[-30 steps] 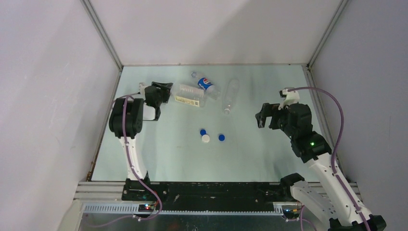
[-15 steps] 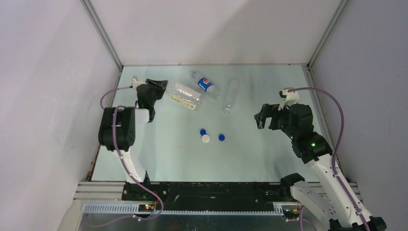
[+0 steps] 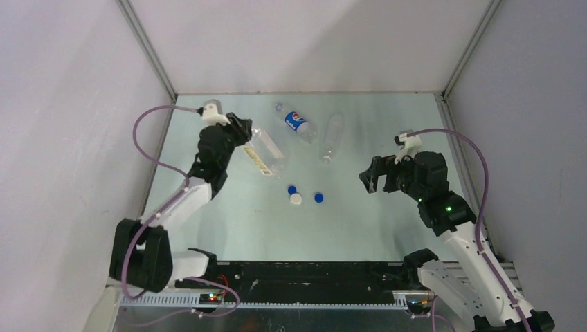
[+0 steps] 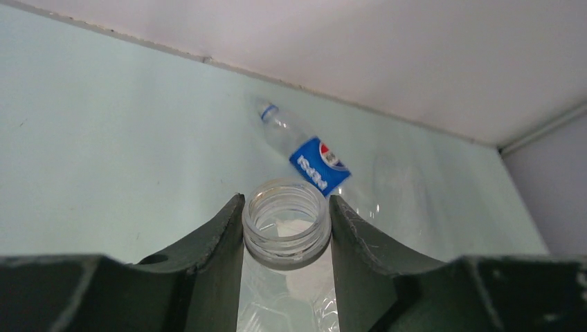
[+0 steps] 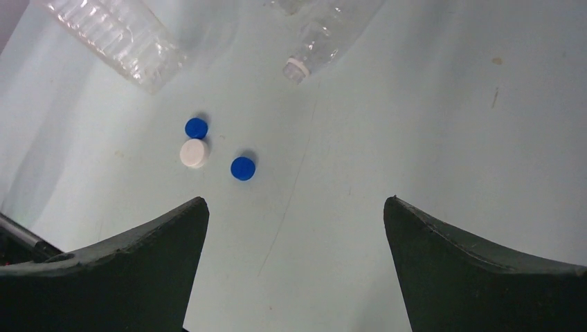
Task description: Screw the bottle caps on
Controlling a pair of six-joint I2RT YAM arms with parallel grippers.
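Observation:
My left gripper (image 3: 244, 133) is shut on the open threaded neck (image 4: 286, 221) of the bottle with the white and yellow label (image 3: 266, 153), which slants down to the right from the fingers. The Pepsi bottle (image 3: 296, 122) and the plain clear bottle (image 3: 332, 137) lie uncapped at the back of the table. Two blue caps (image 3: 292, 189) (image 3: 318, 197) and a white cap (image 3: 296, 199) sit loose in the middle. My right gripper (image 5: 296, 200) hangs open and holds nothing, to the right of the caps.
The pale green table (image 3: 387, 228) is boxed in by white walls at the back and on both sides. In the right wrist view the blue caps (image 5: 196, 128) (image 5: 242, 168) and the white cap (image 5: 194, 153) lie ahead of the fingers.
My left gripper closed on the labelled bottle's neck, and the arm drew back and rose, swinging the bottle's base toward the caps. The right gripper edged slightly left.

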